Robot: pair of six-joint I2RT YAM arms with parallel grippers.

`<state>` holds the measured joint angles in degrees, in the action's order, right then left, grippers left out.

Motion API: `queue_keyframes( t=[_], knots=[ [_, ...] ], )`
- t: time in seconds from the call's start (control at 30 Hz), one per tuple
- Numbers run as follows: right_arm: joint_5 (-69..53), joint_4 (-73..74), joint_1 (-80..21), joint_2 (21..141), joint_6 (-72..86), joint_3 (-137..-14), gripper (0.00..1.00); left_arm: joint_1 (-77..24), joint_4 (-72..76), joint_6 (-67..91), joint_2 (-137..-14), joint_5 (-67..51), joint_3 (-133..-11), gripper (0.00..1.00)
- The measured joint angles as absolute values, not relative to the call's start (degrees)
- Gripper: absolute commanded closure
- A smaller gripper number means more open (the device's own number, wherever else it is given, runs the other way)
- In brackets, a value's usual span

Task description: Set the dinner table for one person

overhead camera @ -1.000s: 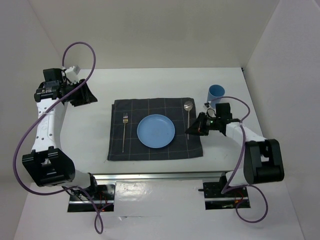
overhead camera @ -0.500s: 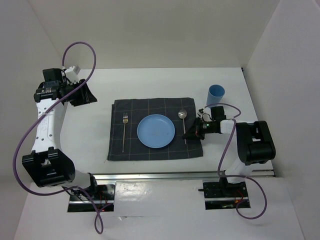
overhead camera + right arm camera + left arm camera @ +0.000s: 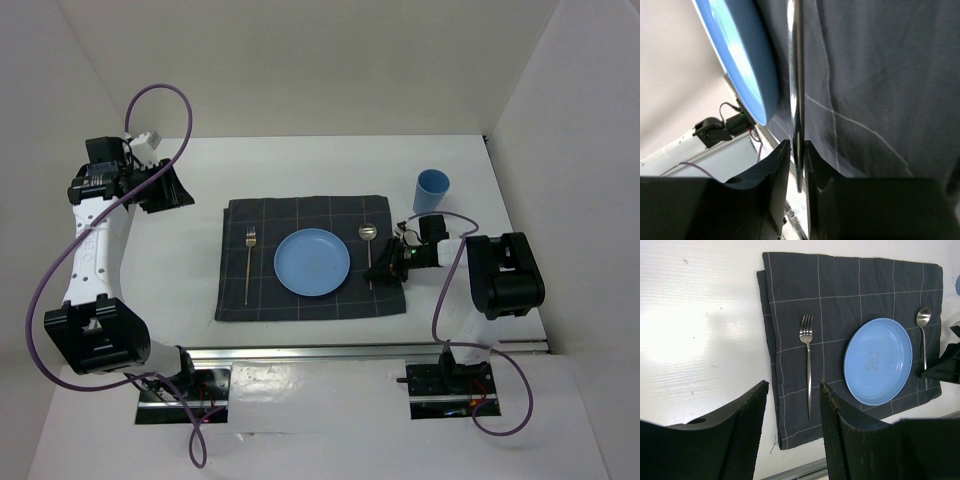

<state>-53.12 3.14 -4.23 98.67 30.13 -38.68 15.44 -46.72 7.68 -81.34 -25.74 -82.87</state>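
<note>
Left arm [image 3: 93,252] and right arm [image 3: 505,285]: white links, black joints, looped purple cables [image 3: 160,88]. Left tool [image 3: 793,390] fingers [image 3: 745,430]: matte black, mesh-textured.

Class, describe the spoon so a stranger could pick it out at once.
On the white dinner table lies a dark grey checked placemat with a blue plate at its middle. The spoon lies on the mat just right of the plate; unlike the fork on the left, it ends in a round bowl.
</note>
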Motion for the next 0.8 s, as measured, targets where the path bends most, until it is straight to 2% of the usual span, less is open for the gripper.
queue_keyframes(
  t=[0.1,0.3,0.47,0.8],
  knots=[
    [-51.8,3.6,-4.2,98.7,29.9,-39.0,0.68,15.4,-46.7,7.7,-81.3,-25.7,-82.9,0.46],
    [-49.8,5.0,-4.2,98.7,28.7,-39.7,0.64,15.4,-46.7,7.7,-81.3,-25.7,-82.9,0.46],
    [-46.9,7.8,-4.2,98.0,27.7,-40.1,0.55,15.4,-46.7,7.7,-81.3,-25.8,-82.9,0.46],
    [-42.9,13.2,-4.2,95.1,25.7,-41.3,0.53,15.4,-46.7,7.7,-81.3,-25.8,-82.9,0.46]
  ],
)
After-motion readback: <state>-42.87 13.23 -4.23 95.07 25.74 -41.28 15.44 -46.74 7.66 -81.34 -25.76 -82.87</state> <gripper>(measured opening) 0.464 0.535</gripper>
